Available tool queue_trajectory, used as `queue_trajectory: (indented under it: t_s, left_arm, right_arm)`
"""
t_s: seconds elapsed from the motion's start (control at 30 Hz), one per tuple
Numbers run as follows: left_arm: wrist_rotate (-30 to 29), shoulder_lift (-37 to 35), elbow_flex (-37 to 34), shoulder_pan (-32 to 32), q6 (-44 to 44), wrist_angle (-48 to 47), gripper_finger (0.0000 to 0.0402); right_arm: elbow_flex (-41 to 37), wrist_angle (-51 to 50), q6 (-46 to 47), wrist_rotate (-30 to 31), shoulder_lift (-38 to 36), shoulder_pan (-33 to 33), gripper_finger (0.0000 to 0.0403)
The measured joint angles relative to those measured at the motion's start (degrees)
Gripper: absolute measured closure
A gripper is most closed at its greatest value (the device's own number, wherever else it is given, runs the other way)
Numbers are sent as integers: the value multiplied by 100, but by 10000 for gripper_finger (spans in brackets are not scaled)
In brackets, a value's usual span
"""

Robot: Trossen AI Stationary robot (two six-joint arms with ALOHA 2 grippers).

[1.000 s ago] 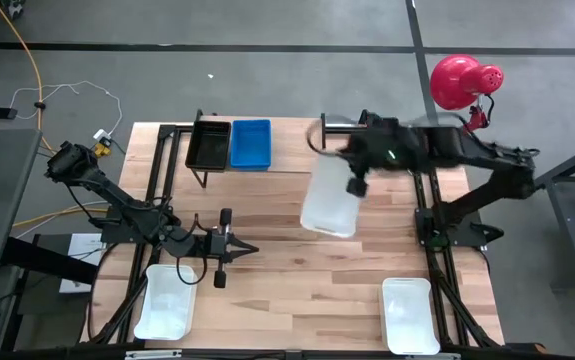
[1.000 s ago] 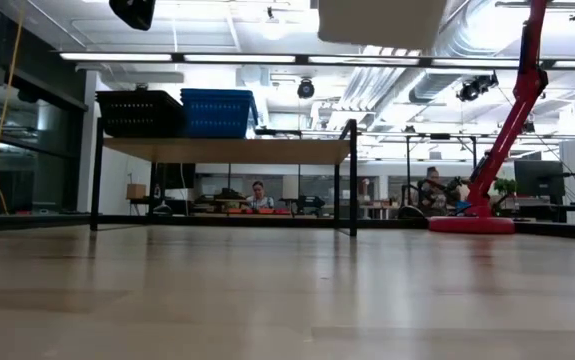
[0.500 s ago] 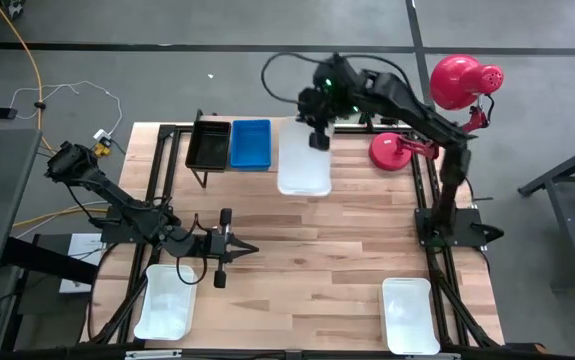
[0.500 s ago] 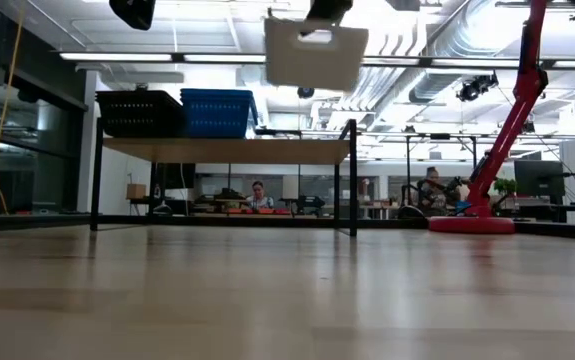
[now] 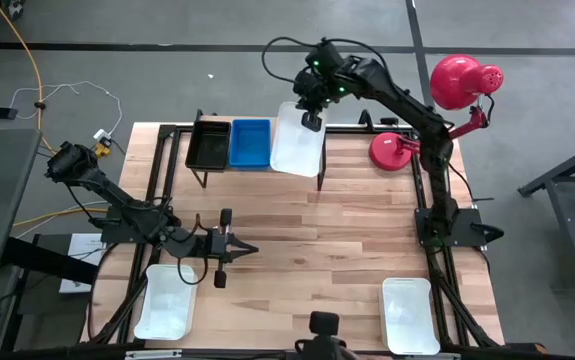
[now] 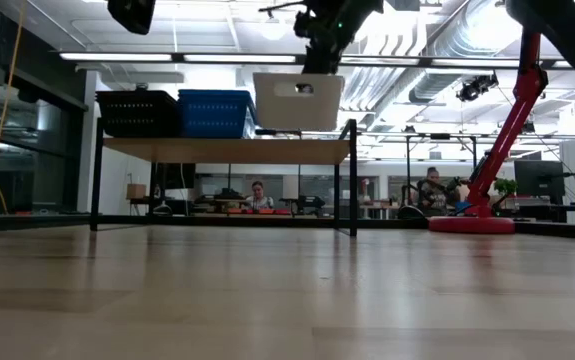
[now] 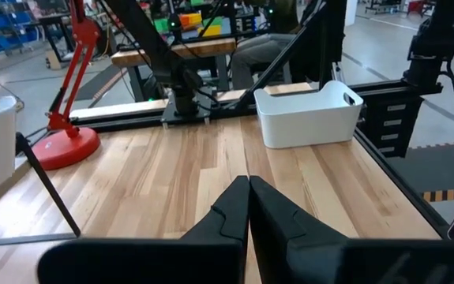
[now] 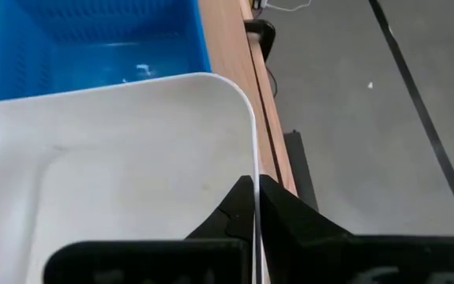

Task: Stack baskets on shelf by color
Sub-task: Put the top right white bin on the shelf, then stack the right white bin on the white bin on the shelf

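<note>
A: Where's the white basket (image 5: 295, 145)?
B: Over the shelf (image 6: 227, 150), just right of the blue basket (image 5: 250, 143), its rim pinched in the right gripper (image 5: 312, 112).
A: And the left gripper (image 5: 237, 248)?
B: Clamped empty, well above the table, left of its middle.

A red lamp (image 5: 464, 82) stood near the table's far right corner, its round base (image 5: 391, 151) resting on the wooden tabletop (image 5: 317, 250) to the right of the raised right gripper. An orange cable (image 5: 29, 60) and a thin white wire (image 5: 77, 92) lay on the grey floor (image 5: 167, 80), well behind the left gripper. Two people sat at desks (image 6: 257, 195) in the room behind.
</note>
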Motion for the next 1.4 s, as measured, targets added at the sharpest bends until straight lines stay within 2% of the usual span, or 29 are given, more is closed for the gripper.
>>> queue_trajectory:
  t_s: [0.3,0.5,0.93,1.07,1.33,1.4]
  left_arm:
    - [0,-1,0,-2,-3,-7,401]
    - [0,1,0,-2,-4,-18,401]
    - [0,-1,0,-2,-3,-17,401]
    - [0,-1,0,-2,-3,-19,401]
    - [0,0,0,-2,-3,-18,401]
    - [0,1,0,-2,-3,-19,401]
  right_arm:
    - [-18,92,-87,40,209,-66,403]
    - [-20,137,-87,414,255,-48,403]
    - [-22,154,64,444,255,-37,399]
    - [-22,171,136,459,255,-27,372]
    - [-24,220,37,747,255,127,290]
    - [-26,189,18,963,236,187,277]
